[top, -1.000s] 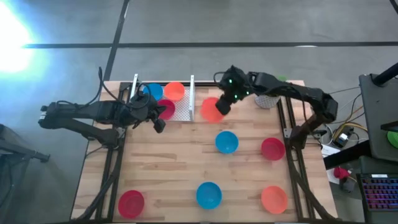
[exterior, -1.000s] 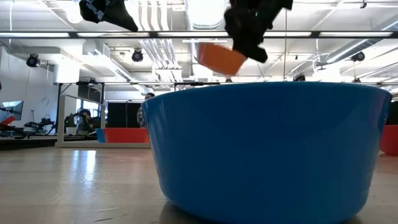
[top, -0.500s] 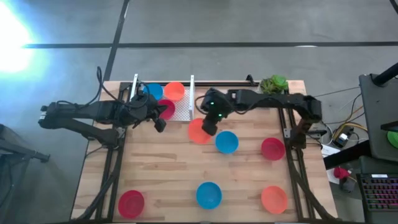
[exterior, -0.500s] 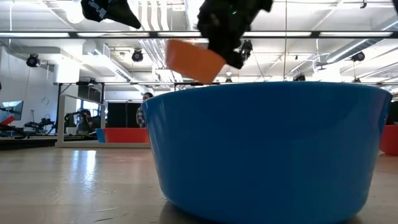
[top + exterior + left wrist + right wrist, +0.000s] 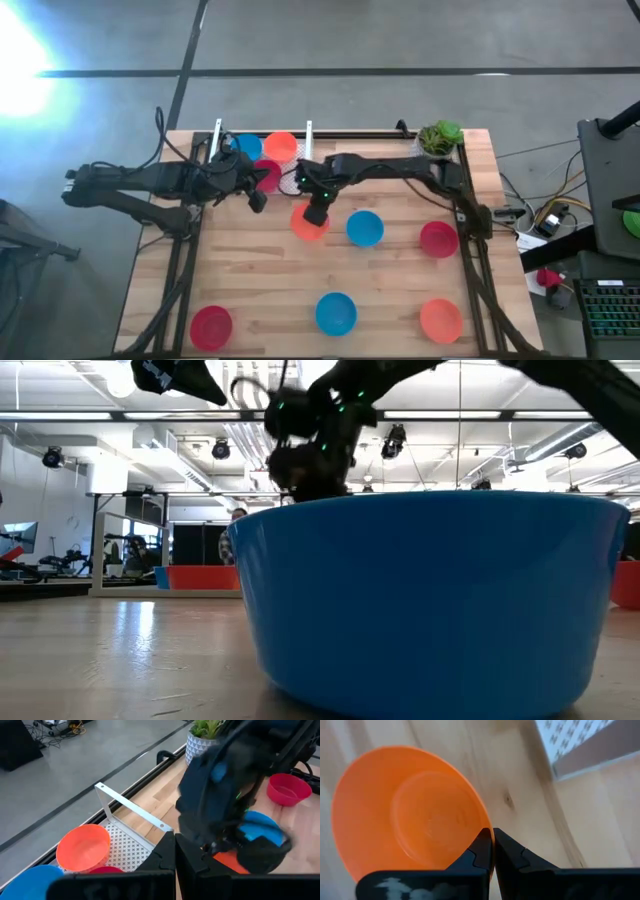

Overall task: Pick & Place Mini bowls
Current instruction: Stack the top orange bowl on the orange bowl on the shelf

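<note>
My right gripper reaches across to the table's middle, shut on an orange mini bowl, just nearer than the white rack. The low view hides this bowl behind a big blue bowl. My left gripper hovers shut and empty at the rack's near side. In the rack sit a blue, an orange and a red bowl. Loose on the table rest two blue bowls, two red and one orange. My right gripper pinches the orange bowl's rim between its two fingers, slanting down from the table's far right side. The bowl faces open side up, tilted, low over the wood; whether its base touches the table, I cannot tell.
A white plant pot stands at the far right corner. The rack's upright end plates rise beside the held bowl. Bare wood lies between the middle row and the near row of bowls.
My right gripper has carried the orange bowl from beside the rack's right end toward the table's left and near edges, and down; the arm has stretched out. In the low view the bowl has dropped out of sight behind the blue bowl.
</note>
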{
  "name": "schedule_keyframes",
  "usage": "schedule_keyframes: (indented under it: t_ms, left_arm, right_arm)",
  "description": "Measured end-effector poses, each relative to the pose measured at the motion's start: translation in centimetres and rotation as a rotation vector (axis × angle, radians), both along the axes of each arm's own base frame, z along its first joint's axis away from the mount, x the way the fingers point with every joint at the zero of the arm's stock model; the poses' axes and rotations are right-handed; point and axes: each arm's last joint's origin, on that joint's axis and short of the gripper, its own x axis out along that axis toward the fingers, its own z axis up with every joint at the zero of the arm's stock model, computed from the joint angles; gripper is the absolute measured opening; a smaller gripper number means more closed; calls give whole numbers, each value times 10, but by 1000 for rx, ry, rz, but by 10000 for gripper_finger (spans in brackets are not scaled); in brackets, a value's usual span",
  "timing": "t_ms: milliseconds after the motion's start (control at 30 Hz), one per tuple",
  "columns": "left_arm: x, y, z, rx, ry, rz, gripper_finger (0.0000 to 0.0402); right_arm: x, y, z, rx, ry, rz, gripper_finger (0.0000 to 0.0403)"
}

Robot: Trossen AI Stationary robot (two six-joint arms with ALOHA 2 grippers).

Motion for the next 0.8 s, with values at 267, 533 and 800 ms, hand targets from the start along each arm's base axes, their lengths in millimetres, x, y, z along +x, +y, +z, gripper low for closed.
schedule_keyframes:
  t_ms: [267,533,800]
  left_arm:
    - [-2,0,1,6,-1,-3,0]
    - [-3,0,2,20,3,-12,0]
    - [-5,0,3,20,-1,-13,0]
  right_arm:
    - [19,-2,-17,12,67,34,8]
    - [21,0,-22,44,103,42,8]
    - [21,2,-21,42,101,48,13]
